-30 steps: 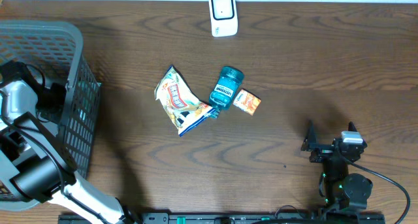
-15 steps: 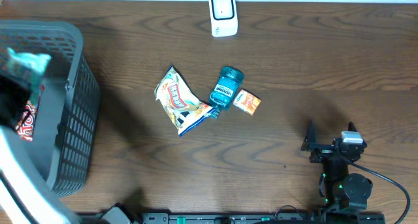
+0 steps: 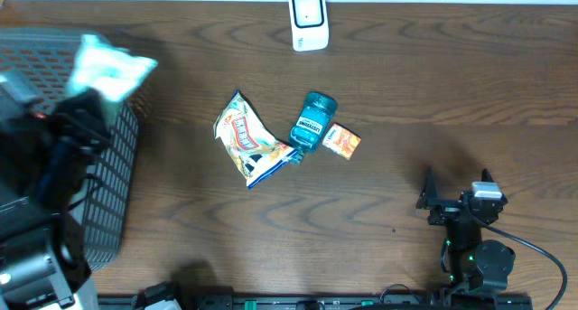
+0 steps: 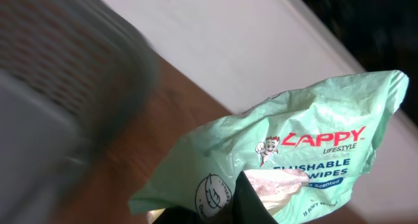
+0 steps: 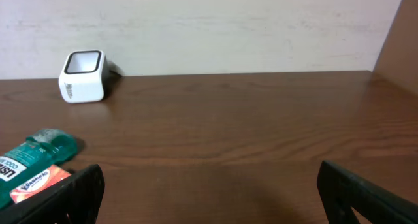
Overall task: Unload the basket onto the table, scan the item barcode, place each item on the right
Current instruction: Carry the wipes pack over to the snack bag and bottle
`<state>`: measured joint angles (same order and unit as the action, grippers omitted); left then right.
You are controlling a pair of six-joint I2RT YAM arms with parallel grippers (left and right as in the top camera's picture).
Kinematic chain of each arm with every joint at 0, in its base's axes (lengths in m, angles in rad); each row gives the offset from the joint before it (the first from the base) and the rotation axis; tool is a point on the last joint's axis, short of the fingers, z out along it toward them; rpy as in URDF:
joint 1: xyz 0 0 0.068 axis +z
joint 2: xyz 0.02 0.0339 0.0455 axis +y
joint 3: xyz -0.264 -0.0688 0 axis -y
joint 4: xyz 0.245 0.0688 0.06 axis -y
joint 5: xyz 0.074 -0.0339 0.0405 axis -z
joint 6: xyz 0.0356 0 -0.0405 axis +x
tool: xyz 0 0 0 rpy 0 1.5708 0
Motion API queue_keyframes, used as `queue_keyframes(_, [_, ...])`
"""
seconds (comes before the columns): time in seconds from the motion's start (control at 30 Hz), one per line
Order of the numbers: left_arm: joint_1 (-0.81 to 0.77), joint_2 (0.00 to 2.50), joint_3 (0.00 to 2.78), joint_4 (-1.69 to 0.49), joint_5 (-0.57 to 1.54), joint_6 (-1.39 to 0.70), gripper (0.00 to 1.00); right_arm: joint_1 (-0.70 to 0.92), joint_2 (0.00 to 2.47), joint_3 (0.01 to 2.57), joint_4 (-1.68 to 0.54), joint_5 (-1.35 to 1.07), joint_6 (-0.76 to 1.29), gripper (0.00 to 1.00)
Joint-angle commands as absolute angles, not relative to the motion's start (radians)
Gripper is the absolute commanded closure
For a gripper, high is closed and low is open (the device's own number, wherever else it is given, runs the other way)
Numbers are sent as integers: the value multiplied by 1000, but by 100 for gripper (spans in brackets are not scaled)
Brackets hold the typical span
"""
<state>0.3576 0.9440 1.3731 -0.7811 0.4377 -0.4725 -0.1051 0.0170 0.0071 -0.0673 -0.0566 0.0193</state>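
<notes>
Dark wood bench (image 3: 406,84) fills the overhead view, pale wall (image 5: 228,28) running behind it, and at the left edge sits the big grey basket (image 3: 116,165). Left gripper (image 3: 86,116) is up over that basket's rim, jaws clamped tight on a mint-green pack of wipes (image 3: 110,64). The wrist view shows it nicely, flushable wipes printed across the front and the film pinched at its lower edge. So the item is in the air at the far left, well apart from the reader it needs. Right gripper (image 3: 457,191) sits low near the front right of the bench, jaws spread wide, nothing between them. In the centre of the bench lies a crumpled snack bag (image 3: 246,138). A teal mouthwash bottle (image 3: 312,120) lies on its side with its cap end at the bag's corner, and a small orange box (image 3: 342,141) is just beside the bottle. At the back edge stands the little white scanner (image 3: 308,19). Where are we? The pick looks done, I'd say, while the carry across to the scanner and the presenting of the barcode are both to come. No barcode shows on the face we can see, so the pack may well need turning before it reads.
</notes>
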Motion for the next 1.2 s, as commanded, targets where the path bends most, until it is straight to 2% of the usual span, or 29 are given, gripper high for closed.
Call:
queue_keyframes(0.0, [234, 972, 1359, -783, 451, -400, 93, -97, 14, 6, -70, -62, 33, 1])
queue_keyframes(0.23, [-4, 1107, 1331, -844, 257, -396, 93, -97, 14, 6, -70, -62, 33, 1])
queue_keyframes(0.47, [-165, 1304, 1331, -876, 215, -373, 93, -97, 14, 6, -70, -62, 33, 1])
queue_keyframes(0.83, [-300, 1548, 1331, -875, 215, -366, 92, -97, 14, 6, -70, -62, 33, 1])
queue_keyframes(1.17, [-345, 1668, 1330, -866, 215, -359, 93, -97, 14, 6, -71, -62, 33, 1])
